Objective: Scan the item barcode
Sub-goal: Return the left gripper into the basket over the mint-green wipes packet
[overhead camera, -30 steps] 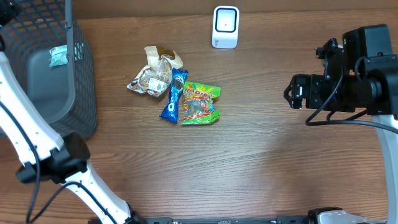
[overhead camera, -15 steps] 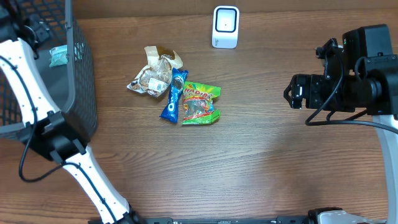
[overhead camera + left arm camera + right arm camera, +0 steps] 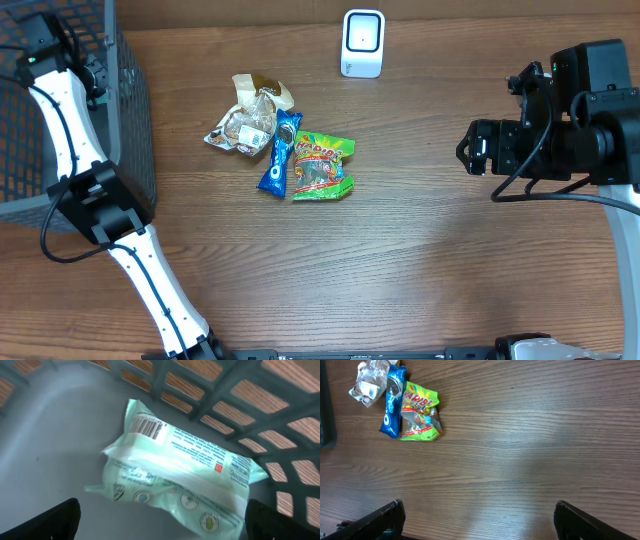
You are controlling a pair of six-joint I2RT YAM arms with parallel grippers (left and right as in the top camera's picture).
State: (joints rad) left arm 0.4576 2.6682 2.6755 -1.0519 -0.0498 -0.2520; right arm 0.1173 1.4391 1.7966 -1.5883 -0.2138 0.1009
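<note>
We look down on a wooden table (image 3: pixel 420 260) with a dark mesh basket (image 3: pixel 130 120) at the upper left of the overhead frame and a small white scanner (image 3: pixel 362 43) standing at the top centre. Left of centre, three snacks lie bunched and touching: a clear-wrapped pastry (image 3: pixel 250 120) uppermost, a blue Oreo packet (image 3: pixel 279 153) below it, and a green Haribo bag (image 3: pixel 322 166) to the right of the Oreo packet. The white left arm rises from the bottom edge and bends over the basket at the upper left. In its wrist view, the left gripper (image 3: pixel 162 522) is spread wide, with one dark fingertip in each lower corner of the frame and nothing between them. Just beyond it, a pale green packet (image 3: pixel 175 480) lies on the grey basket floor in the centre of the frame, against the mesh wall. Its barcode (image 3: pixel 148 427) faces up near its upper left end. We cannot make this packet out in the overhead view. The black right arm sits at the right edge of the overhead frame. The right gripper (image 3: pixel 480 522) is also spread wide and holds nothing. Its wrist view shows bare table below it, with the three snacks far off in the upper left corner.
</note>
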